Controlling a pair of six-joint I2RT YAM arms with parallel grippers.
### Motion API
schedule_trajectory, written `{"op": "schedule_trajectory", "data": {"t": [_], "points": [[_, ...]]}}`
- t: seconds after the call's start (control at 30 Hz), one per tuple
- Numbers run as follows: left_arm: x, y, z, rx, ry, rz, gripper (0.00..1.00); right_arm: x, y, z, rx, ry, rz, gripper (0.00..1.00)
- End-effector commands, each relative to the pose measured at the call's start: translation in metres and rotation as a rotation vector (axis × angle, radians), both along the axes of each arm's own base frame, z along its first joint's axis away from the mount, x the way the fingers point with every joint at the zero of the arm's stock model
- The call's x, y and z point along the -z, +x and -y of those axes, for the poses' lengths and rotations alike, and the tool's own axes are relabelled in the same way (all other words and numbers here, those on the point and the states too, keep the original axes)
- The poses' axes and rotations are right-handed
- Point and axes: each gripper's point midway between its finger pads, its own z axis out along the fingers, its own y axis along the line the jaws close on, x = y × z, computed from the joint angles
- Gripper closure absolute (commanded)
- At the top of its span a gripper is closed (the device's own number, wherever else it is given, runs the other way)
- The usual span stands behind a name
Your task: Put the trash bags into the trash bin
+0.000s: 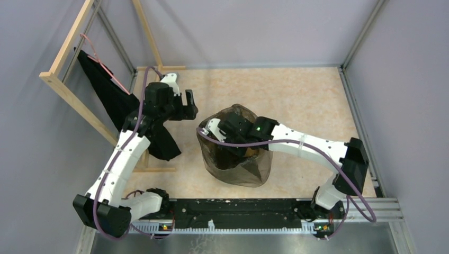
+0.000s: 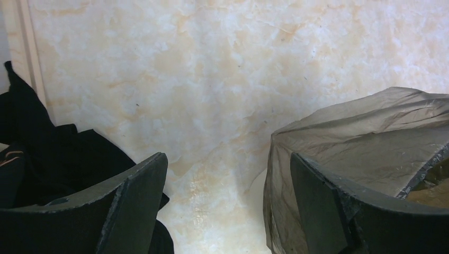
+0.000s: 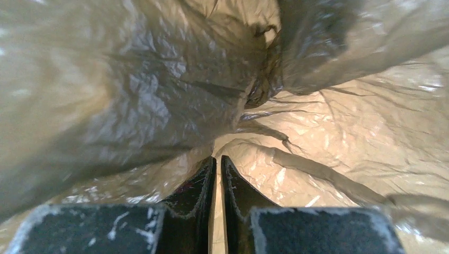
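The dark see-through trash bag [image 1: 236, 168] is draped over the trash bin in the middle of the floor, and the bin shows only as a shape under the film. A pale sliver of its side [image 2: 258, 186] shows in the left wrist view, next to the bag [image 2: 370, 132]. My right gripper [image 3: 217, 159] reaches down inside the bag with its jaws together, wrinkled film [image 3: 132, 90] all around it. In the top view its fingers are hidden in the bag. My left gripper [image 1: 186, 105] is open and empty, just left of the bag's top [image 2: 225, 164].
An opaque black cloth [image 1: 114, 100] hangs from a wooden frame [image 1: 69, 47] at the left and also shows in the left wrist view [image 2: 53, 153]. Grey walls and metal rails enclose the marbled floor [image 1: 296, 90].
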Motion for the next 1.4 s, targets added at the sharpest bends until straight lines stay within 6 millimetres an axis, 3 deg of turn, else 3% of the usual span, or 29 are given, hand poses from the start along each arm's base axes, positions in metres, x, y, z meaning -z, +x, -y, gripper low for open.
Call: {"op": "schedule_trajectory", "data": {"t": [0.0, 0.13, 0.47, 0.9, 1.1, 1.37], "points": [[-0.018, 0.001, -0.013, -0.046, 0.028, 0.083, 0.07, 0.013, 0.009, -0.006, -0.062, 0.013, -0.014, 0.93], [-0.029, -0.001, -0.022, -0.087, 0.038, 0.121, 0.07, 0.037, 0.004, -0.006, -0.089, -0.023, -0.102, 0.93], [-0.055, -0.010, -0.041, -0.169, 0.041, 0.221, 0.06, 0.088, 0.017, -0.002, -0.055, -0.109, -0.172, 0.90], [-0.059, -0.017, -0.045, -0.182, 0.043, 0.236, 0.05, 0.131, 0.022, 0.004, -0.038, -0.165, -0.226, 0.87], [-0.060, -0.019, -0.046, -0.182, 0.041, 0.235, 0.05, 0.125, 0.021, -0.003, -0.037, -0.138, -0.248, 0.86], [-0.066, -0.023, -0.047, -0.186, 0.033, 0.250, 0.05, 0.055, 0.020, -0.019, 0.007, 0.010, -0.221, 0.67]]}}
